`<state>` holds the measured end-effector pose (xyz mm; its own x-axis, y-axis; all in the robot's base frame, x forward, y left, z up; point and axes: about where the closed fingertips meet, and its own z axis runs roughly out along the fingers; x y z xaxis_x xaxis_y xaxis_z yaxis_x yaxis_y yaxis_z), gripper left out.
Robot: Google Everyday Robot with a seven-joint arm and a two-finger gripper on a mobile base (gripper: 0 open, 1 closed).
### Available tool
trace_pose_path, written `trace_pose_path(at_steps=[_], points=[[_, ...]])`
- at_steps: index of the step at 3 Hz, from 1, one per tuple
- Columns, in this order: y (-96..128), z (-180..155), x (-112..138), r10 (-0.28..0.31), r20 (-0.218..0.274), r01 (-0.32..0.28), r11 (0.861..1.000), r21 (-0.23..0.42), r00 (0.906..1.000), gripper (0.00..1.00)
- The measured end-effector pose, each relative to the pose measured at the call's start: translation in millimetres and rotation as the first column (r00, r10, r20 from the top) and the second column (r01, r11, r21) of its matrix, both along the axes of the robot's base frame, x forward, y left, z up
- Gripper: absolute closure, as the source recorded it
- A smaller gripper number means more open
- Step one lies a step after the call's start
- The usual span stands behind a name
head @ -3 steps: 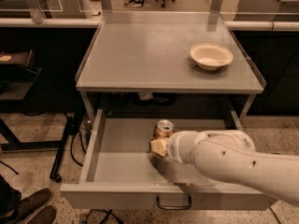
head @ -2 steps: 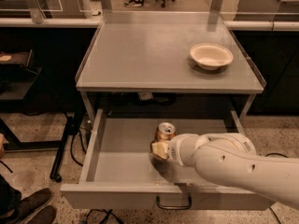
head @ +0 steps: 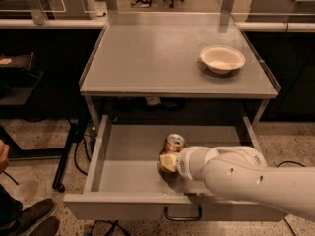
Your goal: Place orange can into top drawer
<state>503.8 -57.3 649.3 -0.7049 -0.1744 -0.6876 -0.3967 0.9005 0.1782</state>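
Observation:
The orange can (head: 174,142) stands upright in the open top drawer (head: 125,173), near the drawer's middle, with its silver top showing. My gripper (head: 170,156) reaches in from the right on a thick white arm (head: 246,178). It is shut on the can's lower body, and one pale finger (head: 166,162) shows in front of the can. The can's base is hidden behind the gripper, so I cannot tell whether it rests on the drawer floor. The drawer's dark handle (head: 182,215) is on its front panel.
A shallow white bowl (head: 222,59) sits on the grey tabletop (head: 157,58) at the right. A person's shoe (head: 29,218) and hand are at the lower left. Cables and a black stand leg (head: 66,156) lie left of the drawer. An office chair stands behind.
The gripper and the orange can have moved together a little lower in the drawer, toward its front. The bowl and table have not moved.

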Motion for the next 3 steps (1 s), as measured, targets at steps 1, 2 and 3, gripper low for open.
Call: trace_pose_path(at_steps=[1,2,3], points=[[0.0,-10.3,-2.9,-0.007,-0.012,0.007,1.0,0.004,0.9999,1.0],[-1.6,-17.0,-6.6,-0.017,-0.022,0.017,1.0,0.007,0.9996,1.0],[-1.8,-16.4,-8.1,-0.02,-0.026,0.021,1.0,0.008,0.9994,1.0]])
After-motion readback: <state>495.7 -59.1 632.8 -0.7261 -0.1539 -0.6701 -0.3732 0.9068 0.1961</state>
